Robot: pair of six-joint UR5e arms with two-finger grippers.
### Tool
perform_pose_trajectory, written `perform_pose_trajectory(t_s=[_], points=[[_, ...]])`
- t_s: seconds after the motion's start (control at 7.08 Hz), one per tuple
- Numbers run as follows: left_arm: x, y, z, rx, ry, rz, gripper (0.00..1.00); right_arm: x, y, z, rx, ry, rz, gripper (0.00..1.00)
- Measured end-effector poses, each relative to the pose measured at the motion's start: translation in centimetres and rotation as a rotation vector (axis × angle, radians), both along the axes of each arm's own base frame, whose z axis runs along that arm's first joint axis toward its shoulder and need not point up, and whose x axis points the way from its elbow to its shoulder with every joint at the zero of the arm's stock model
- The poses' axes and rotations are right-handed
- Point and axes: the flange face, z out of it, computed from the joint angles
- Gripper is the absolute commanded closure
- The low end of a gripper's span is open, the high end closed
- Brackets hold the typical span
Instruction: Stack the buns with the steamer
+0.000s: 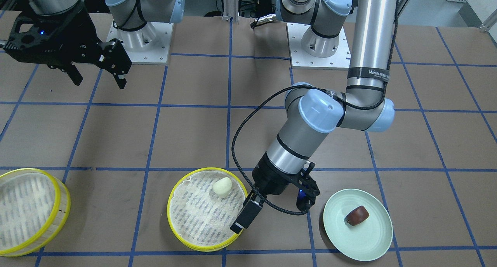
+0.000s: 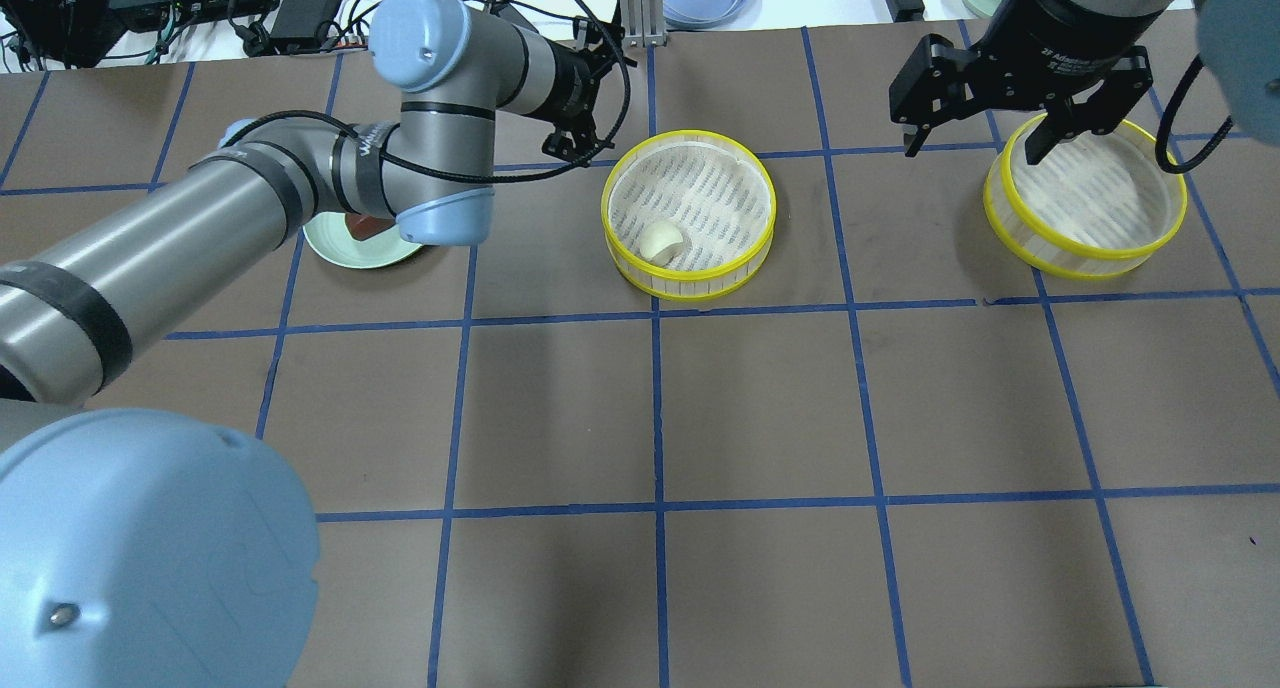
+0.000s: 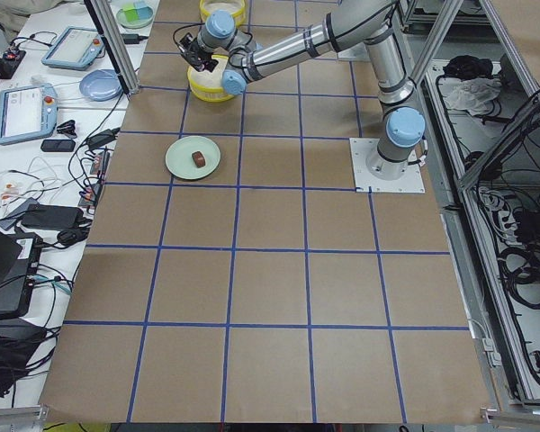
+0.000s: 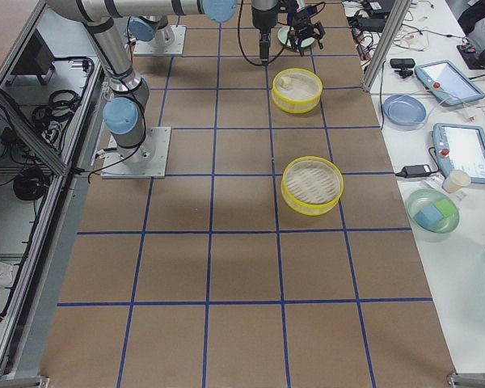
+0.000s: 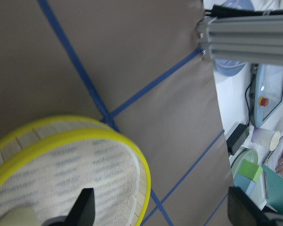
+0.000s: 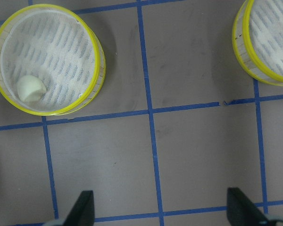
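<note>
In one steamer [image 1: 196, 214] — cream bun [image 1: 222, 188]

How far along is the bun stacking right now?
Done: the white bun lies in the middle steamer tier. In hand: nothing; the left gripper, open and empty, hangs by that tier's rim; the right gripper is open too. Left: the brown bun on the green plate, and the second tier, standing apart, unstacked.

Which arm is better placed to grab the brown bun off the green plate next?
Left. Its open left tool hangs beside the green plate holding the brown bun; the right tool is far off on the table's other side.
</note>
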Motion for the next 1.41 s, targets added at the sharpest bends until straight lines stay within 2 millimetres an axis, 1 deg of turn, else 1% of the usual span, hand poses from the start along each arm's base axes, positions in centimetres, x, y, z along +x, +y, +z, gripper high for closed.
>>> perform_pose_trajectory(t_s=[0.14,0.28,0.42,0.56,0.71,0.85,0.99,1.13,1.27,1.41], points=[[4.1,-1.2,1.3,-0.071,-0.08,-0.071,0.0,-3.6,-1.5,-1.0,0.014,-0.006,0.004,0.0],[8.7,-2.2,1.7,-0.127,-0.182,-0.163,0.0,-7.9,-3.3,-2.0,0.023,-0.006,0.003,0.0],[14.2,-2.9,1.3,-0.16,-0.311,-0.314,0.0,-13.0,-5.6,-3.3,0.031,-0.005,-0.007,0.0],[18.9,-3.0,0.4,-0.155,-0.402,-0.445,0.0,-18.2,-8.0,-5.4,0.027,0.002,-0.017,0.0],[22.0,-2.8,-0.7,-0.121,-0.499,-0.535,0.0,-22.9,-10.0,-7.8,0.007,0.018,-0.027,0.0],[24.1,-2.4,-2.2,-0.068,-0.628,-0.636,0.0,-27.0,-11.5,-11.0,0.001,0.024,-0.048,0.0],[25.1,-2.1,-3.6,-0.018,-0.7,-0.731,0.0,-30.0,-12.8,-14.5,0.001,0.022,-0.062,0.0],[25.4,-2.0,-5.2,0.025,-0.711,-0.775,0.0,-32.1,-14.1,-17.9,-0.008,0.026,-0.063,0.0],[25.5,-1.8,-6.8,0.066,-0.695,-0.781,0.0,-33.1,-14.8,-20.5,-0.003,0.026,-0.062,0.0],[25.5,-1.5,-8.5,0.105,-0.671,-0.782,0.0,-33.7,-15.2,-22.1,0.007,0.027,-0.054,0.01]])
